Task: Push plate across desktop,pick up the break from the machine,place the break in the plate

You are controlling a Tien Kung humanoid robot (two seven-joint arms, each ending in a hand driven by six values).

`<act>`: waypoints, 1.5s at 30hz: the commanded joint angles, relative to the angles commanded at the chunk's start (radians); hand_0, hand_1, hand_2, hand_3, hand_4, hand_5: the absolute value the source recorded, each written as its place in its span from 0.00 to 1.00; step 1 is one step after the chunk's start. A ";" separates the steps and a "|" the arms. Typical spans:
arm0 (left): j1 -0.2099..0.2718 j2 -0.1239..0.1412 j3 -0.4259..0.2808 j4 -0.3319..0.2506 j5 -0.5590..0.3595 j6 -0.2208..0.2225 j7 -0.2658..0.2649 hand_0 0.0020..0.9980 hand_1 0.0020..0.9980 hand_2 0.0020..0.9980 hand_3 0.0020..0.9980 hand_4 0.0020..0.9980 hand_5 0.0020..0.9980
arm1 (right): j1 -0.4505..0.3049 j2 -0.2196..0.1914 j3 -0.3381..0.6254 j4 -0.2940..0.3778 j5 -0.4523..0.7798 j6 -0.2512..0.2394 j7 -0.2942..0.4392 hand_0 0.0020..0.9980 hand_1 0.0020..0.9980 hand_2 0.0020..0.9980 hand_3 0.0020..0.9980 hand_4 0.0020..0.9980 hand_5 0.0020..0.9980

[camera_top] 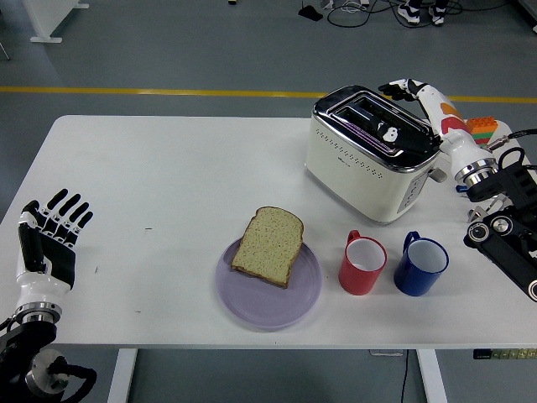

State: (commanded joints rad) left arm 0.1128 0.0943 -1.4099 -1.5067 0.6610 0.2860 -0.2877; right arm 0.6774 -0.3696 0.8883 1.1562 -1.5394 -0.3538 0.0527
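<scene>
A slice of brown bread (269,245) lies on the lilac plate (268,298) near the table's front edge, its far corner overhanging the rim. The white and chrome toaster (372,154) stands behind it to the right, its slots empty. My right hand (409,99) hovers open above the toaster's right end, fingers spread and holding nothing. My left hand (49,238) rests at the table's left edge, fingers spread upward, empty.
A red mug (362,264) and a blue mug (421,265) stand side by side right of the plate. A stack of toy bricks (484,126) sits behind my right wrist at the far right.
</scene>
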 joint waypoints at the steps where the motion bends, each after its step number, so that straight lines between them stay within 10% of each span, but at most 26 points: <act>1: 0.000 0.001 0.000 0.000 0.001 0.000 0.000 0.73 0.69 0.68 0.65 0.45 1.00 | 0.005 -0.005 0.008 -0.004 -0.018 0.016 -0.010 0.79 0.75 0.73 0.72 0.69 0.33; 14: -0.014 0.006 -0.004 -0.004 0.012 0.005 -0.006 0.73 0.69 0.68 0.66 0.45 1.00 | 0.012 -0.044 0.099 -0.149 -0.003 -0.003 0.138 0.85 0.81 0.81 0.76 0.72 0.33; 24: -0.012 0.005 -0.006 -0.006 0.010 0.005 -0.007 0.73 0.69 0.68 0.65 0.46 1.00 | -0.100 -0.038 0.309 -0.095 0.353 0.064 0.253 0.81 0.77 0.76 0.72 0.63 0.32; 31: -0.014 0.004 -0.007 -0.007 0.008 0.004 -0.008 0.73 0.69 0.68 0.65 0.45 1.00 | -0.221 0.005 0.482 -0.023 0.652 0.170 0.166 0.76 0.73 0.71 0.66 0.60 0.30; 45: -0.013 0.004 -0.001 -0.005 0.006 0.005 -0.008 0.73 0.69 0.68 0.65 0.46 1.00 | -0.424 0.084 0.660 0.055 1.228 0.223 0.102 0.73 0.70 0.70 0.63 0.58 0.30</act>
State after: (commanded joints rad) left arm 0.0994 0.0982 -1.4104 -1.5122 0.6671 0.2906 -0.2962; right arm 0.2531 -0.2858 1.5487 1.2114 -0.3116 -0.1310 0.1549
